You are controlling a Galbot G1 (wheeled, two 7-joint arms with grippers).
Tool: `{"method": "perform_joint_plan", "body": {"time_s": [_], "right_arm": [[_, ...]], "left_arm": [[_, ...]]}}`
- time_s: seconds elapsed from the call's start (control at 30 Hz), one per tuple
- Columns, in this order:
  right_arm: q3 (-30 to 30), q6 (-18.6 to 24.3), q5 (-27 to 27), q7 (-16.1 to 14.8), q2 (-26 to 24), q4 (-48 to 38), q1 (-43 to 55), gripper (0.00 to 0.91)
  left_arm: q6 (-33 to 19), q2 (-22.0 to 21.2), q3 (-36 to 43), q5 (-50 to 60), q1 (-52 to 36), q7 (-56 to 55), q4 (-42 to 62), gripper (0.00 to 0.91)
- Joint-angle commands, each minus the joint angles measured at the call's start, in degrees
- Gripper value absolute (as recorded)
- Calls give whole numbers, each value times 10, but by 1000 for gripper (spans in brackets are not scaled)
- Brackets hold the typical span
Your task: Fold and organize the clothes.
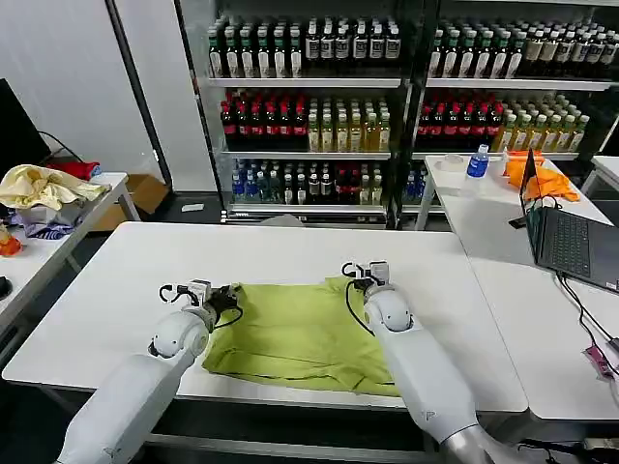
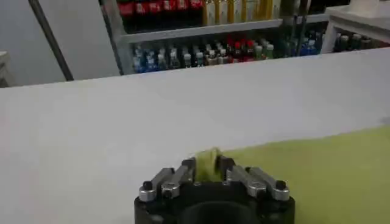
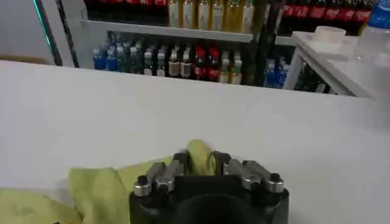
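Note:
The lime-green T-shirt [image 1: 300, 338] lies folded on the white table [image 1: 290, 251], between my two arms. My left gripper [image 1: 224, 298] is shut on the shirt's far left corner, and a pinch of green fabric [image 2: 208, 163] bulges between its fingers. My right gripper [image 1: 360, 280] is shut on the far right corner, with a fold of the T-shirt [image 3: 200, 157] squeezed between its fingers. More green cloth [image 3: 100, 185] trails beside the right gripper. Both grippers sit low, near the tabletop.
A side table on the left holds a heap of pale yellow and grey clothes [image 1: 39, 188]. On the right table stand an open laptop [image 1: 566, 232], a bright orange cloth [image 1: 546, 179] and a water bottle [image 1: 478, 160]. Drink shelves [image 1: 387, 97] fill the back.

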Motion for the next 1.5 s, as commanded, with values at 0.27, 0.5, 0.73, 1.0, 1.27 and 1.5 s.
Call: {"method": "perform_joint_plan", "body": {"time_s": [0.27,0.5,0.73,1.0,1.27,1.5], "right_arm": [[6,20,16,-1,-31,132,-32,0],[21,8,33,8,-64,237,-87,0],[47,-5,40,13,-102,350,-160,0],[83,-5,40,13,-131,457,-287,0],[107,-5,29,14,-131,508,-369,0],[108,-5,15,17,-115,507,-392,0]], "left_arm": [[-19,30,-40,-34,24,6,-76,20],[-15,49,-58,-44,58,4,-138,20],[-9,68,-75,-51,107,6,-193,20],[3,89,-90,-57,173,7,-243,20],[5,103,-106,-48,226,14,-253,20],[5,99,-109,-31,235,18,-239,20]]}}
